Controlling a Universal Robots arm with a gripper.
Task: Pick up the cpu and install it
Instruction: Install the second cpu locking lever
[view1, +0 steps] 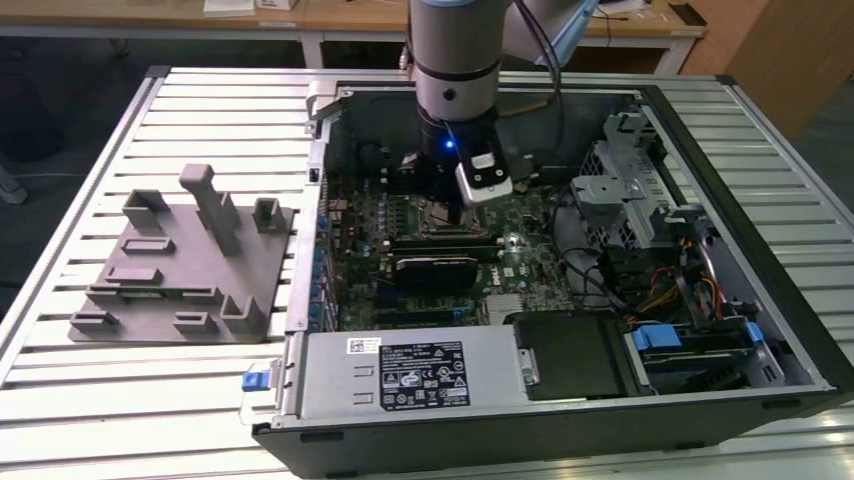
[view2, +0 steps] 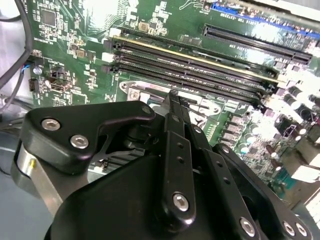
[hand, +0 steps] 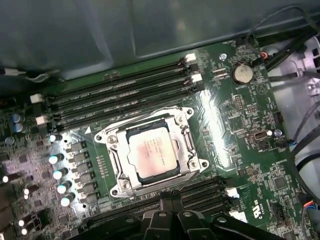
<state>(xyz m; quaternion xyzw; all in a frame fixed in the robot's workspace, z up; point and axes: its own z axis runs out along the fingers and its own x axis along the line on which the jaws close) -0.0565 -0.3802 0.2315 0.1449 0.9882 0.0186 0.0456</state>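
Note:
The cpu (hand: 152, 152), a small square chip with a shiny silver top, lies flat inside the metal socket frame (hand: 117, 172) on the green motherboard (hand: 235, 115). In both wrist views my gripper (hand: 169, 201) (view2: 172, 97) hangs just above the board beside the socket, its black fingers closed together with nothing between them. In the exterior view the arm reaches straight down into the open computer case (view1: 747, 130), with the gripper (view1: 441, 210) low over the middle of the board. A corner of the socket frame (view2: 135, 92) shows past the fingers.
A grey fixture plate (view1: 180, 270) with upright posts stands on the slatted table at the exterior view's left. Inside the case are memory slots (hand: 120, 95), a power supply (view1: 400, 375), a drive cage (view1: 627, 200) and loose cables (view1: 667, 290).

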